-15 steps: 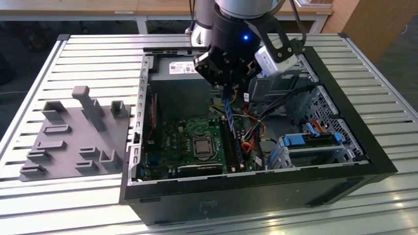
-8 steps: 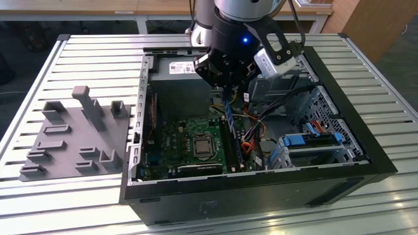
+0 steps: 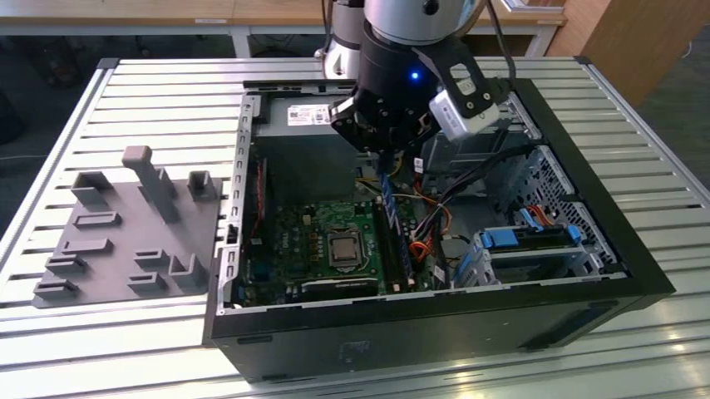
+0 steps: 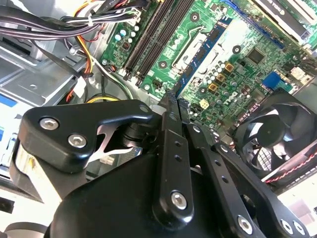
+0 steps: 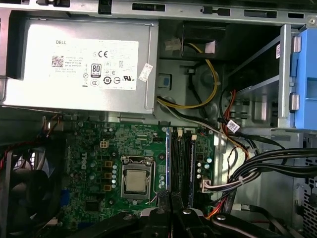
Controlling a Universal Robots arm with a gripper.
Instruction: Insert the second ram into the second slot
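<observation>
Exterior view: jaws clamped on the second ram (image 3: pixel 387 195), upright over the slots (image 3: pixel 397 245), cables (image 3: pixel 480 170) beside.

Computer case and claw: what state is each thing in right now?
computer case: on its side, open.
claw: shut on the second ram.
second ram: held over the motherboard, not in a slot.
processor: bare, no cooler.

Arm (image 3: pixel 405 50) points down, gripper (image 3: pixel 383 158) fingers pinched on the second ram (image 3: pixel 387 196)
</observation>
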